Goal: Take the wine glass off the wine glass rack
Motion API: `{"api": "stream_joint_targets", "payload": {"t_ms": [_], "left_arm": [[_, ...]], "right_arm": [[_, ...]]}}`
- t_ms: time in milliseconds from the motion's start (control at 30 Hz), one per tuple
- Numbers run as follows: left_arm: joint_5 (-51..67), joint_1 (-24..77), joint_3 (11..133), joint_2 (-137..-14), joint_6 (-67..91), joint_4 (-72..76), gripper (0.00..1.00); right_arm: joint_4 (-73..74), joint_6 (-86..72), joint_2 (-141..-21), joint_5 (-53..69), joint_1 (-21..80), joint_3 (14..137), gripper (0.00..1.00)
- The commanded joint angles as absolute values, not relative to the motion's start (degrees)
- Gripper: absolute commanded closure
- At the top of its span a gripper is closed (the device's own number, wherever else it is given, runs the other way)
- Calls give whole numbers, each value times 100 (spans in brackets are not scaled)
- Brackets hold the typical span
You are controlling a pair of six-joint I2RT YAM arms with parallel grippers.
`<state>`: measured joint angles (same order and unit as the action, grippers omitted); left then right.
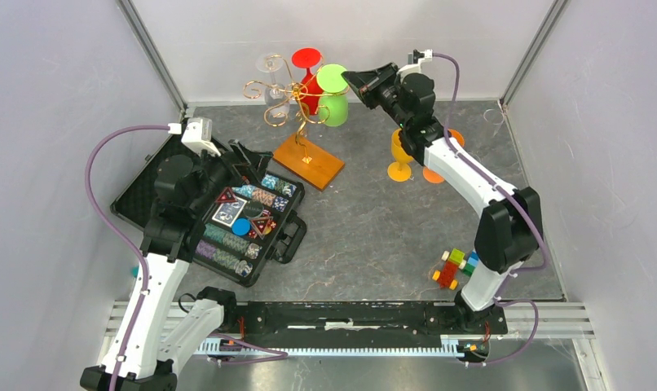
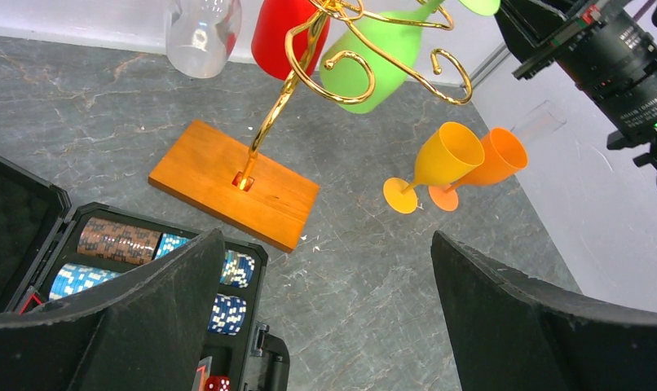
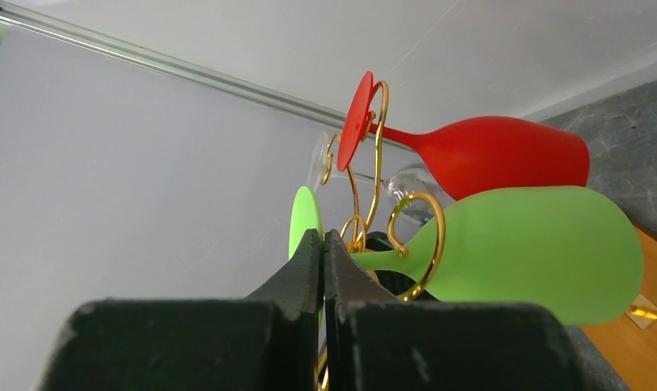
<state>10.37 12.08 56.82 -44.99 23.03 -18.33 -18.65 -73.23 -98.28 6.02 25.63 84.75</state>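
A wine glass (image 3: 537,252) hangs on the wine glass rack (image 1: 309,160) just ahead of the right hand (image 3: 323,240); two goblets (image 2: 443,159) stand on the tabletop (image 1: 374,220) behind and below it.

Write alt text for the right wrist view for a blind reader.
The right gripper, fingers closed, sits by the foot of a green wine glass hanging on the gold wine glass rack; a red glass and clear glass hang beyond.

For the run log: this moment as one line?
right gripper: shut, at foot of hanging lime-green plastic wine glass | left gripper: open | gold wire wine glass rack: three glasses hung
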Motion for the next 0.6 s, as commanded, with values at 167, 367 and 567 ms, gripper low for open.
{"api": "stream_joint_targets", "payload": {"t_ms": [167, 367, 567], "left_arm": [[1044, 1178, 5647, -4480, 2174, -1608, 0], [1050, 1178, 5643, -4473, 2171, -1613, 0], [1227, 1178, 5621, -4438, 2088, -1604, 0]], "right_arm": [[-2291, -7335, -10542, 549, 2596, 9406, 100], [-2029, -6907, -10564, 36, 2564, 9697, 100], [-1427, -6533, -10489, -500, 2403, 9980, 100]]}}
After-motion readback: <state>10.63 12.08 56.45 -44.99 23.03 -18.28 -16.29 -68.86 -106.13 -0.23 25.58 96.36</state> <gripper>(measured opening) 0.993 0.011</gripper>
